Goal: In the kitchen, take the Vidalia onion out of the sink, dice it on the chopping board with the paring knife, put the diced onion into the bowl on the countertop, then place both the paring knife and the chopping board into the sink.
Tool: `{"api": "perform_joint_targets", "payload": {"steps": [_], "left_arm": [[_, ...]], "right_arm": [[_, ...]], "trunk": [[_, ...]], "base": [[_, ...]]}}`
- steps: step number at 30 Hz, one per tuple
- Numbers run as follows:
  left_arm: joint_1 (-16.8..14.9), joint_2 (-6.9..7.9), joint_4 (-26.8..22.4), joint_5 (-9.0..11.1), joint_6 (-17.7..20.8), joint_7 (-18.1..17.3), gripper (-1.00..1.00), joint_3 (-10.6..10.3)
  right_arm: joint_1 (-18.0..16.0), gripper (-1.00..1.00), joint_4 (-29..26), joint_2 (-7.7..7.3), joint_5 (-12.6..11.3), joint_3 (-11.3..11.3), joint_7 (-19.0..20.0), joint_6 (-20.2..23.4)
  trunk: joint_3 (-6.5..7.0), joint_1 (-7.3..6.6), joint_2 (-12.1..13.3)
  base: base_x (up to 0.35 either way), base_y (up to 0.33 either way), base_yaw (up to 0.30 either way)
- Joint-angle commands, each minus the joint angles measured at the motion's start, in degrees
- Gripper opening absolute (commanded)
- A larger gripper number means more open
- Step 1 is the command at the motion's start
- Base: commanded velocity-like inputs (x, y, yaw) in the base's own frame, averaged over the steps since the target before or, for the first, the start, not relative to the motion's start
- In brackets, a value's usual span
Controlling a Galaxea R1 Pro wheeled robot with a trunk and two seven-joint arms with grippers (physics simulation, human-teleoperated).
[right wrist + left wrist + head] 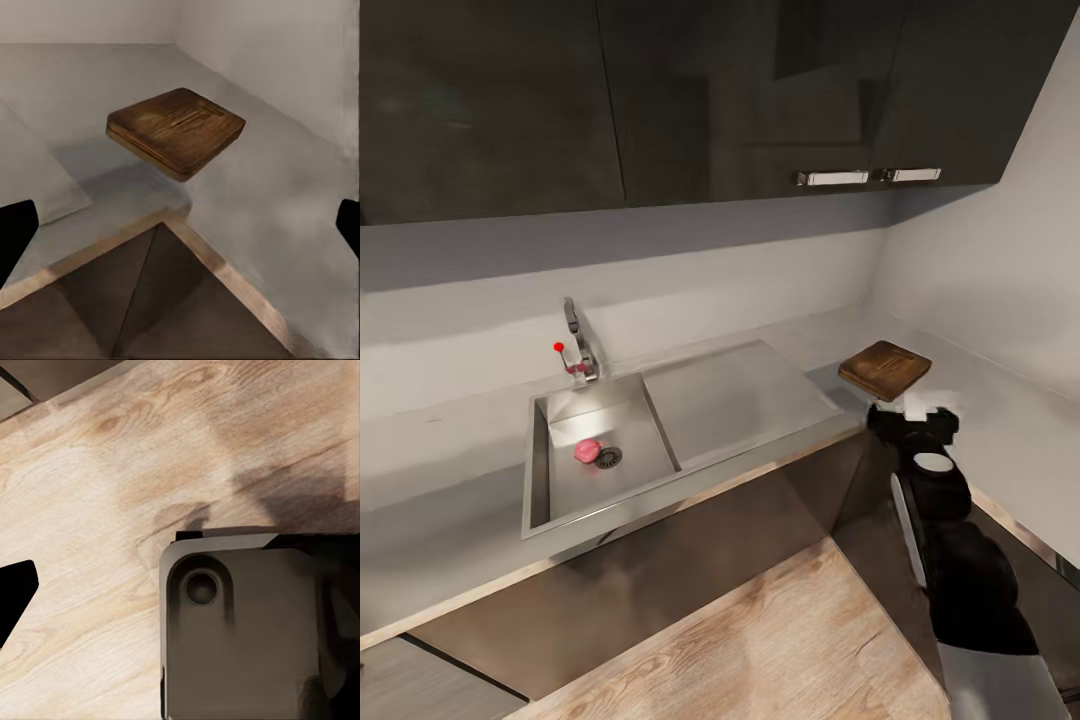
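The Vidalia onion (587,450), a small pink ball, lies in the sink (560,480) next to the round drain. The dark brown chopping board (884,368) (176,131) rests on the grey countertop (1000,430) in the corner, right of the drainboard. My right gripper (915,406) (180,232) hovers just in front of the board, at the counter's inner corner edge. It is open with nothing between its fingers. My left gripper (180,600) hangs low over the wooden floor, one finger (15,596) far out to the side. The paring knife and the bowl are out of view.
A chrome tap (580,348) with a red-tipped lever stands behind the basin, and the flat drainboard (730,395) lies to its right. Dark wall cabinets (710,90) hang overhead. The counter turns a corner at the right wall. Part of my base (240,637) sits over the wood floor (780,640).
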Motion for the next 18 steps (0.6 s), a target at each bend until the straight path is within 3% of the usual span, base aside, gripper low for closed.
{"api": "perform_joint_targets", "payload": {"steps": [1,3,5,6,9,10,12,13,15,18], "left_arm": [[0.0,0.0,0.0,0.0,-0.1,0.0,1.0,0.0],[0.0,-0.01,0.0,0.0,-0.1,0.0,1.0,0.0],[0.0,-0.02,0.0,0.1,-0.1,0.0,1.0,0.0],[0.0,-0.02,0.0,0.1,-0.1,0.0,1.0,0.0],[0.0,-0.05,0.3,0.1,-0.1,0.0,1.0,0.0],[0.0,-0.08,0.5,0.0,-0.1,0.0,1.0,0.0],[0.0,-0.37,0.9,0.0,-0.1,0.0,1.0,0.0],[0.0,-0.58,1.1,-0.1,-0.1,0.0,1.0,-0.1],[0.0,-0.72,1.1,-0.1,-0.1,0.0,1.0,-0.1],[0.0,-0.79,1.2,-0.1,0.0,0.0,1.0,-0.1]], "right_arm": [[-2.6,1.0,0.3,-1.04,-0.1,0.0,0.0,3.2],[-6.6,1.0,2.1,-1.92,-0.2,0.0,0.1,6.6],[-14.5,1.0,8.4,-3.3,-0.1,0.1,0.1,10.0],[-16.3,1.0,10.3,-3.83,-0.1,0.1,0.1,10.4],[-28.5,1.0,26.3,-8.9,-0.2,0.1,0.2,11.4],[-30.8,1.0,29.6,-9.74,-0.2,0.1,0.2,11.5],[-40.3,1.0,42.4,-12.36,-0.2,0.1,0.7,11.5],[-48.9,1.0,51.2,-14.44,-0.1,0.2,2.9,11.4],[-54.2,1.0,54.9,-15.98,0.1,0.2,6.9,11.4],[-56.9,1.0,56.7,-16.88,1.5,0.3,12.5,11.5]], "trunk": [[-0.12,0.03,-0.1],[-0.12,0.03,-0.1],[-0.12,0.03,-0.1],[-0.12,0.03,-0.1],[-0.12,0.03,-0.1],[-0.12,0.03,-0.1],[-0.12,0.03,-0.1],[-0.12,0.03,-0.1],[-0.12,0.03,-0.1],[-0.12,0.03,-0.1]], "base": [[0.0,0.0,0.0],[0.0,0.0,0.0],[0.0,0.0,0.0],[0.0,0.0,0.0],[0.0,0.0,0.0],[0.0,0.0,0.0],[0.0,-0.01,0.0],[0.0,-0.094,0.0],[0.0,-0.144,0.0],[0.0,-0.215,0.0]]}}
